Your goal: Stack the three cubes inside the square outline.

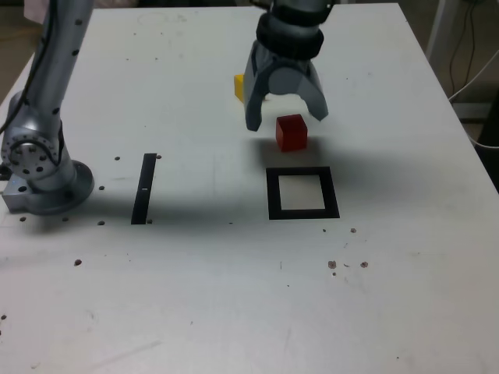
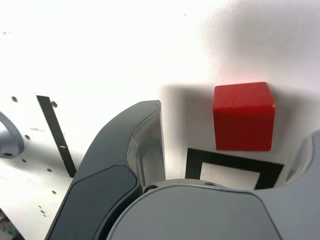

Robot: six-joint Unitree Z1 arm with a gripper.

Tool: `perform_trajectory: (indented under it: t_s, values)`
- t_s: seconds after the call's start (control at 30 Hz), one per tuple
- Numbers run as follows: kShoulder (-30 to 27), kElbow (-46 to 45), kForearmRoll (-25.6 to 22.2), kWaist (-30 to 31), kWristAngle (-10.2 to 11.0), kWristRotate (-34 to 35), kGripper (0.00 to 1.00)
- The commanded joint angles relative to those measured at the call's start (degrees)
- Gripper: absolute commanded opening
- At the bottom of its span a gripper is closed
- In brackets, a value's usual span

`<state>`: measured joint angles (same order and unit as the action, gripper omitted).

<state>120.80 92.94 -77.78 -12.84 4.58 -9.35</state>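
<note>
On the white table [image 1: 405, 296] you've basically got everything left to do. The gripper [image 1: 285, 118] hangs with jaws spread wide, holding nothing, just behind the red cube [image 1: 291, 132]. The square outline [image 1: 302, 193] is still bare, red cube sitting just beyond its far edge. The yellow cube [image 1: 239, 86] peeks out behind the gripper; green isn't in view.

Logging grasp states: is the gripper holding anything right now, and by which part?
Nothing is held. The gripper is open above the table, and the red cube sits free below its jaws.
</note>
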Motion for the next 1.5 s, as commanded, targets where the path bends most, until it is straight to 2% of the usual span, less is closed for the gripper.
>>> perform_trajectory:
  t_s: [0.0,0.57,0.77,1.47]
  values:
    - [0.61,-0.41,0.68,0.01,-0.19,-0.05,0.91]
    - [0.15,-6.24,9.36,-0.78,-1.46,0.92,0.77]
    - [-0.16,-6.36,9.09,-0.78,-0.81,1.69,0.65]
    - [0.93,-3.9,8.45,-0.75,-0.84,0.83,0.33]
